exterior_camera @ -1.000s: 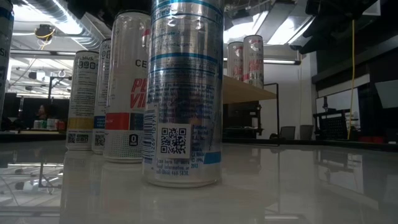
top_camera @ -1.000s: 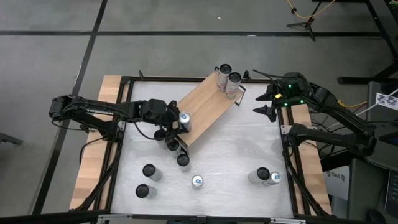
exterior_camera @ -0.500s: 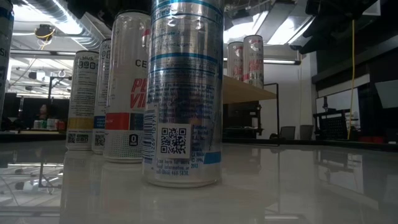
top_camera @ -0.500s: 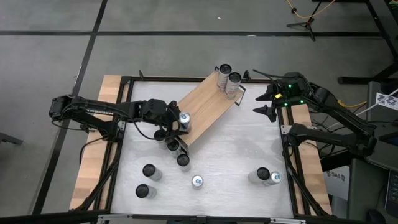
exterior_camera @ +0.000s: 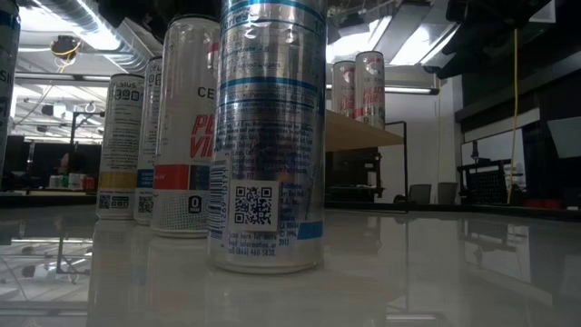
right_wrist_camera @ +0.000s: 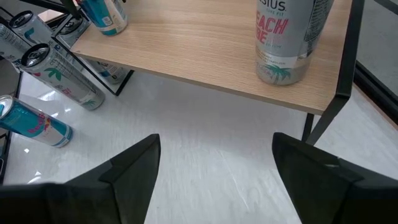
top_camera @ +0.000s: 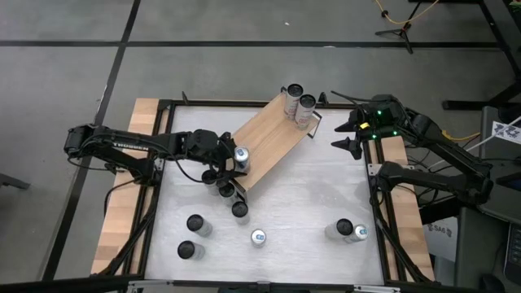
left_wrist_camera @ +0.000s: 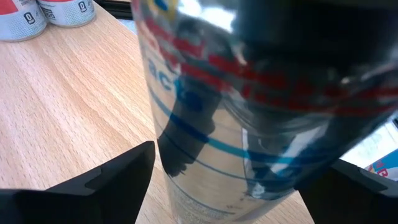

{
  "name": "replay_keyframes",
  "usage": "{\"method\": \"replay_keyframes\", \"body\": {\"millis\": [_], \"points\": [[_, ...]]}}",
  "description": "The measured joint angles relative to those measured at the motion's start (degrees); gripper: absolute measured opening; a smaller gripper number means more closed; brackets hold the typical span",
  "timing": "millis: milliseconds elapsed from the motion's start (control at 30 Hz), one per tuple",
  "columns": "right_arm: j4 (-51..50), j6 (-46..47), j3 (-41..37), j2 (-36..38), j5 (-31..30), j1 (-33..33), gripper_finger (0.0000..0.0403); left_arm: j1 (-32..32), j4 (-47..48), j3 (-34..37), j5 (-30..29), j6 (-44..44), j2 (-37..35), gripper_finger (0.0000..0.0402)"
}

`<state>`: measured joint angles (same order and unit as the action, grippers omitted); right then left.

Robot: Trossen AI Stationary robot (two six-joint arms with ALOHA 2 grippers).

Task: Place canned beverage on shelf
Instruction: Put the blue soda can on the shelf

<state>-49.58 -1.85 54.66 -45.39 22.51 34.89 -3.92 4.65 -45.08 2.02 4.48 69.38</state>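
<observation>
The shelf (top_camera: 273,134), a light wooden board on black frame ends, lies slantwise across the far middle of the white table. A silver can with blue and red print (top_camera: 241,155) (left_wrist_camera: 230,124) stands upright on the shelf's near-left end. My left gripper (top_camera: 232,160) (left_wrist_camera: 242,158) reaches it from the table's left, open, one finger on either side of the can and a thin gap showing at one finger. Two more cans (top_camera: 299,102) stand on the shelf's far end. My right gripper (top_camera: 348,135) (right_wrist_camera: 214,149) hangs open and empty at the far right.
Several loose cans stand on the table: three by the shelf's near end (top_camera: 231,198), two at the near left (top_camera: 191,236), one in the near middle (top_camera: 259,237), two at the near right (top_camera: 350,230). Bare tabletop lies right of the shelf (top_camera: 326,183).
</observation>
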Motion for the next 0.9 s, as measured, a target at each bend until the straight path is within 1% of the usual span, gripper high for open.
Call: {"method": "replay_keyframes", "body": {"millis": [133,333,733,900], "points": [[0.0,0.0,-0.01,0.0,0.0,0.0,0.0305,0.74,-0.14,0.0,-0.55,0.0,0.02,0.0344],[0.0,0.0,0.01,0.0,0.01,0.0,0.0305,2.84,-0.21,0.0,-4.6,-0.09,0.04,0.0311],[0.0,0.0,0.0,0.0,0.0,0.0,0.0305,3.32,-1.34,0.0,-4.54,-0.1,0.09,0.022],[0.0,0.0,0.01,0.0,0.0,0.0,0.0305,2.84,-3.05,0.0,-4.44,-0.06,0.11,0.0214]]}}
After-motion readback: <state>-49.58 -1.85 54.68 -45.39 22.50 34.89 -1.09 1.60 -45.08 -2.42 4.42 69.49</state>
